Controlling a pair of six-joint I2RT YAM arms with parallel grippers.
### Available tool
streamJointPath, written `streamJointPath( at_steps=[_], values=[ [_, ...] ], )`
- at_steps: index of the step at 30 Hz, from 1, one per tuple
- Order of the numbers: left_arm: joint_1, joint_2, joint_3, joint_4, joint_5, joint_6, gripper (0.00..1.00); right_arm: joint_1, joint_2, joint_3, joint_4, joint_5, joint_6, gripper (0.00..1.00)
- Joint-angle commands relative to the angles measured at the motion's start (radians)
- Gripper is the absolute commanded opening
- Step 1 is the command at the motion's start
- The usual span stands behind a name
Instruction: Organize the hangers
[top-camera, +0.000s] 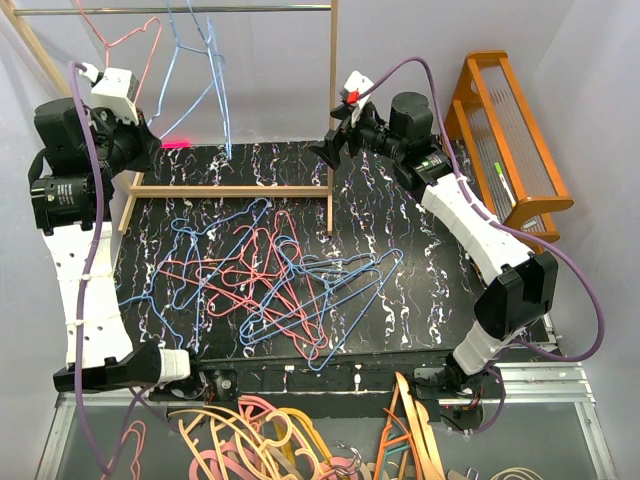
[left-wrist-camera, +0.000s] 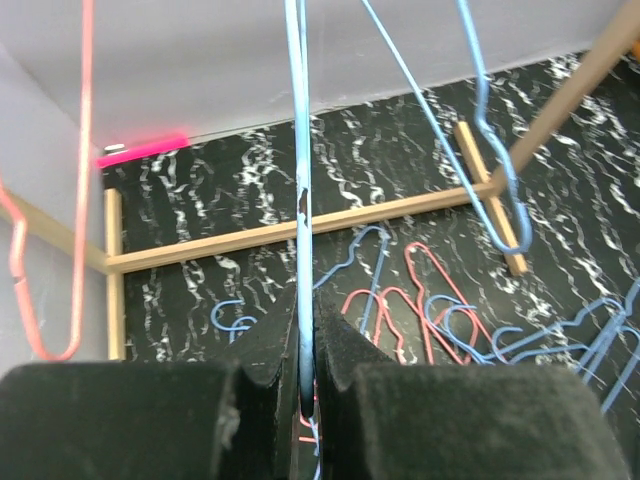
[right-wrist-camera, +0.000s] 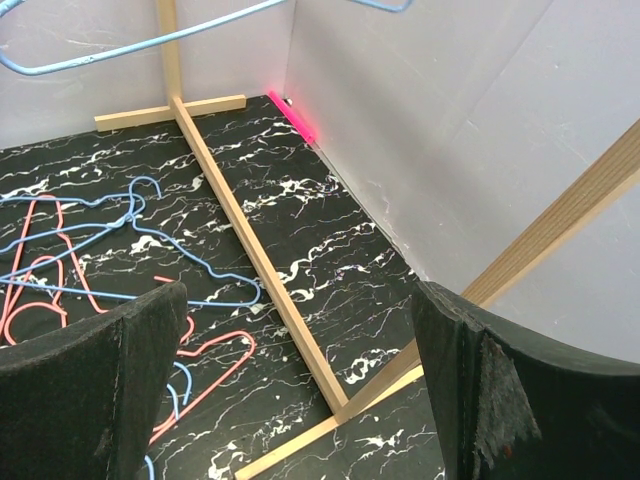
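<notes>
Thin pink and light blue wire hangers (top-camera: 270, 280) lie tangled in a pile on the black marbled table (top-camera: 420, 250). One pink hanger (top-camera: 125, 40) and two blue ones (top-camera: 200, 70) hang from the rail (top-camera: 170, 10) of the wooden rack. My left gripper (top-camera: 148, 135) is up at the back left. In the left wrist view it (left-wrist-camera: 305, 350) is shut on the wire of a hanging blue hanger (left-wrist-camera: 298, 150). My right gripper (top-camera: 330, 150) stands open by the rack's right post (top-camera: 332, 120), with nothing between its fingers (right-wrist-camera: 300, 380).
The rack's wooden base bars (right-wrist-camera: 260, 260) cross the back of the table. An orange wooden stand (top-camera: 510, 140) sits at the far right. Thicker orange, pink and cream hangers (top-camera: 270, 440) lie below the table's near edge. A pink strip (top-camera: 175, 143) marks the back wall's foot.
</notes>
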Motion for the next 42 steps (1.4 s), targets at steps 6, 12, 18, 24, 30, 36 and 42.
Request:
streamJointPath(
  at_steps=[6, 12, 18, 24, 30, 36, 42],
  values=[
    [-0.145, -0.001, -0.079, -0.009, 0.144, -0.004, 0.00, 0.001, -0.033, 0.024, -0.087, -0.069, -0.134, 0.99],
    [-0.169, 0.038, -0.067, 0.004, 0.125, -0.008, 0.50, 0.001, -0.012, -0.001, -0.355, -0.232, -0.395, 0.99],
    [-0.161, -0.019, -0.160, 0.026, -0.227, 0.055, 0.97, 0.009, 0.025, -0.077, -0.582, -0.274, -0.894, 0.96],
    [-0.018, -0.158, -0.405, -0.127, -0.061, 0.016, 0.97, 0.024, 0.166, -0.083, -0.638, -0.267, -1.125, 0.85],
    [-0.002, -0.291, -0.577, -0.218, -0.009, 0.044, 0.97, 0.068, 0.320, 0.017, -0.722, -0.272, -1.238, 0.71],
    [-0.001, -0.319, -0.595, -0.274, -0.010, 0.062, 0.97, 0.103, 0.410, 0.038, -0.752, -0.276, -1.273, 0.55],
    [-0.001, -0.332, -0.606, -0.300, -0.001, 0.072, 0.97, 0.134, 0.473, 0.094, -0.784, -0.284, -1.244, 0.39]
  ],
)
